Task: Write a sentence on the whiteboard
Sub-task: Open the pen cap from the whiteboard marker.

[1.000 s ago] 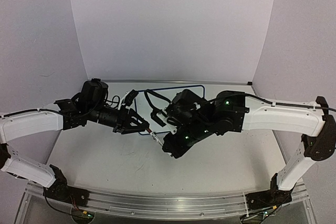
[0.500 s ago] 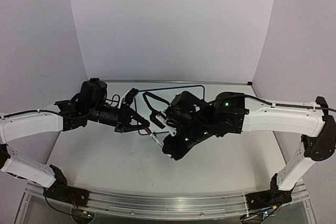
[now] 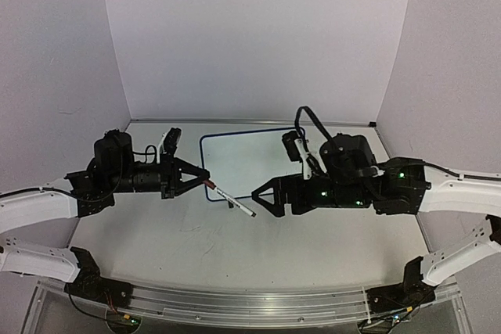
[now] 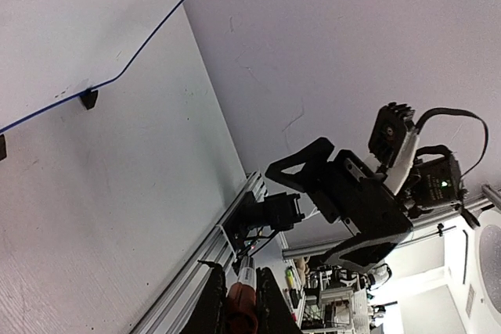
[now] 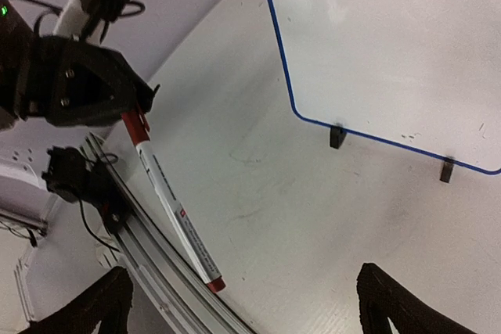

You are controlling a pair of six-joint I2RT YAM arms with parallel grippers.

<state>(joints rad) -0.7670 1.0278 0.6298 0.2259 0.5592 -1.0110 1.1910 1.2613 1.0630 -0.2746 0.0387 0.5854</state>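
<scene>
The whiteboard (image 3: 249,159) stands behind both grippers on two small black feet, and its white face looks blank; no sentence is in view on it (image 5: 391,52). My left gripper (image 3: 203,179) is shut on the red cap end of a white marker (image 3: 233,200), which slants down to the right above the table. In the right wrist view the marker (image 5: 171,207) hangs from the left gripper (image 5: 139,109). My right gripper (image 3: 261,196) is open just right of the marker's free tip, holding nothing. The left wrist view shows the red cap (image 4: 241,309) between the fingers.
The aluminium rail (image 3: 235,303) with both arm bases runs along the near table edge. Pale walls close in the back and sides. The right arm's body (image 4: 368,193) faces the left wrist camera. Faint scuffs mark the tabletop (image 5: 258,209).
The right gripper let go of the marker, opened wide and drew back to the right. The left arm pulled back left with the marker in its jaws. The whiteboard now shows uncovered.
</scene>
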